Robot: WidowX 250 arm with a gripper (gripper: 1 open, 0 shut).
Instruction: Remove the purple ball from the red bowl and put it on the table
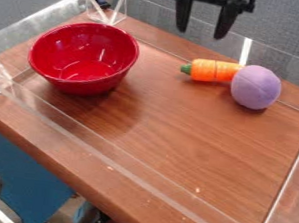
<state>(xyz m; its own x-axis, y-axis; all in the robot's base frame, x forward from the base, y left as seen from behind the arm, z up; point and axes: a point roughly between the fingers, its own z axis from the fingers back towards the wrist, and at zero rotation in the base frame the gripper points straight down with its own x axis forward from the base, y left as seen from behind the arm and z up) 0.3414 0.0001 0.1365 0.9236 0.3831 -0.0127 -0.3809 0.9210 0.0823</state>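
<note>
The purple ball [257, 87] lies on the table [165, 120] at the right, touching the tip of an orange carrot toy. The red bowl [84, 56] stands at the left of the table and looks empty inside. My gripper [205, 27] hangs at the top of the view, above the table's far edge, well above and to the left of the ball. Its two dark fingers [184, 17] are spread apart and hold nothing.
An orange carrot toy [212, 71] with a green end lies just left of the ball. Low clear acrylic walls [280, 203] edge the table on all sides. Bare wood fills the middle and front.
</note>
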